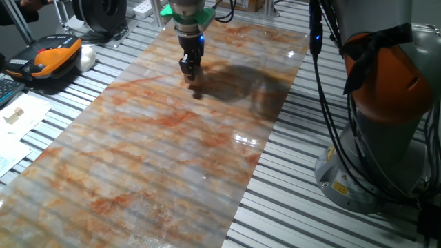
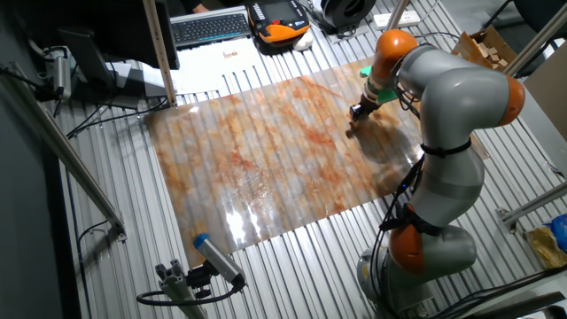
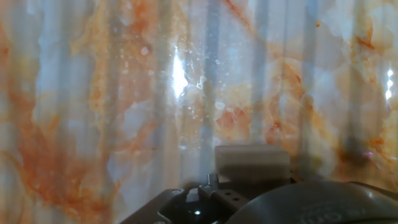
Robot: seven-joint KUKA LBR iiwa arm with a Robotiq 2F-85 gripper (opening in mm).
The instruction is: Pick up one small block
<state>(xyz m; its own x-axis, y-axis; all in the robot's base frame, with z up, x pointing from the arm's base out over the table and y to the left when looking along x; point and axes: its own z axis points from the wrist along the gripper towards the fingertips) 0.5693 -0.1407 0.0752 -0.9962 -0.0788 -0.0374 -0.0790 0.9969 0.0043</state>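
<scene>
The pincer [image 1: 191,71] hangs low over the far part of the marbled orange-and-grey sheet [image 1: 158,145] that covers the slatted metal desk [image 1: 289,172]. In one fixed view its dark fingers [image 1: 187,67] point straight down, and a small dark shape sits just below their tips at the sheet surface; whether this is the block or only shadow cannot be told at this size. The other fixed view places the pincer [image 2: 357,113] near the sheet's edge on the arm's side, with the grey and orange arm [image 2: 452,106] bent over it.

In the hand view a small light-tan plain wooden cube [image 3: 252,163] shows at the bottom centre, directly ahead of the dark hand housing [image 3: 261,202] and touching or nearly touching it (the image is blurred). Its top face looks pale grey-tan and its edges are soft. The fingers themselves do not show clearly in this view, so I cannot tell how wide the jaws stand, but most likely they have hold of the cube.

Off the sheet, one fixed view shows an orange and black handheld unit [image 1: 55,58] and white papers [image 1: 17,131] at the left side of the desk
</scene>
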